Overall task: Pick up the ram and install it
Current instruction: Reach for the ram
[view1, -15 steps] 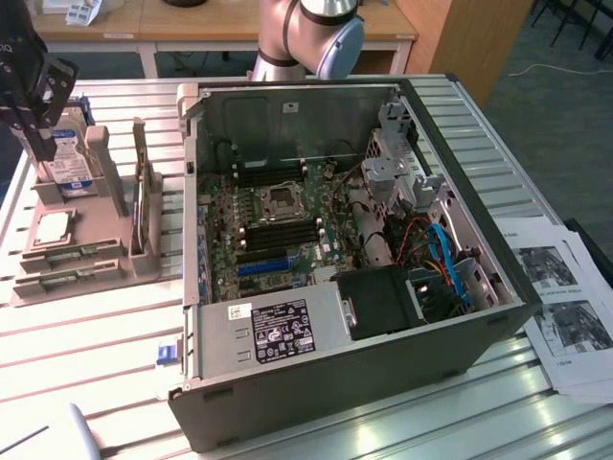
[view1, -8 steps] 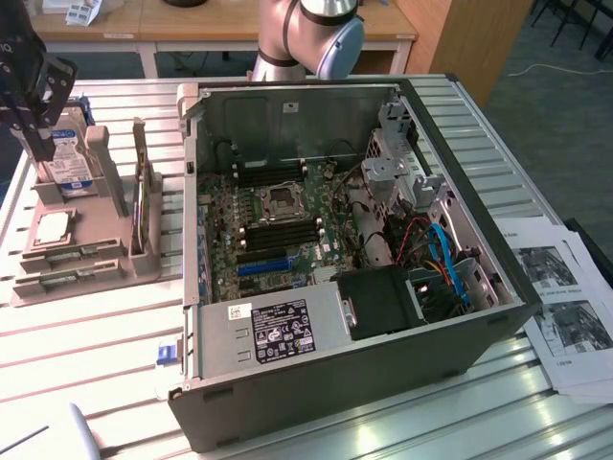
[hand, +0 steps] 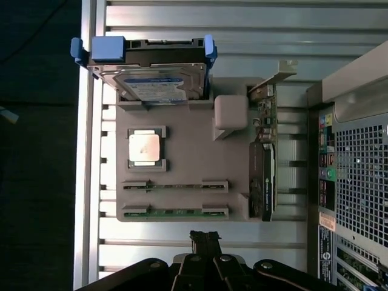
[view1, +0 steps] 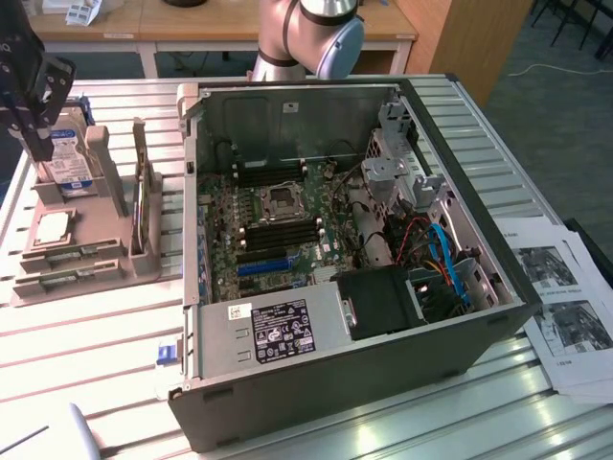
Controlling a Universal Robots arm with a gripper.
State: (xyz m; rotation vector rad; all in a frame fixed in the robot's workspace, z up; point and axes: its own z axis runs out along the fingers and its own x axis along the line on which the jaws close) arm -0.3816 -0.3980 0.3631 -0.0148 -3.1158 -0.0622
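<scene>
Two green ram sticks lie on edge in the slots of a beige parts holder (hand: 182, 151), one (hand: 176, 212) nearer my gripper and one (hand: 176, 187) behind it. In the exterior view the same sticks (view1: 65, 280) (view1: 75, 253) sit at the holder's front end. My black gripper (hand: 206, 240) hangs above the table just off that end of the holder, fingers pressed together and holding nothing. In the exterior view the gripper (view1: 43, 149) is high up, in front of the hard drive.
The holder also carries a hard drive (hand: 151, 79) in blue rails, a processor (hand: 145, 147) and an upright expansion card (hand: 262, 182). The open computer case (view1: 335, 240) lies to the exterior view's right, with black memory slots (view1: 283, 230) on its motherboard. Papers (view1: 565, 307) lie beyond it.
</scene>
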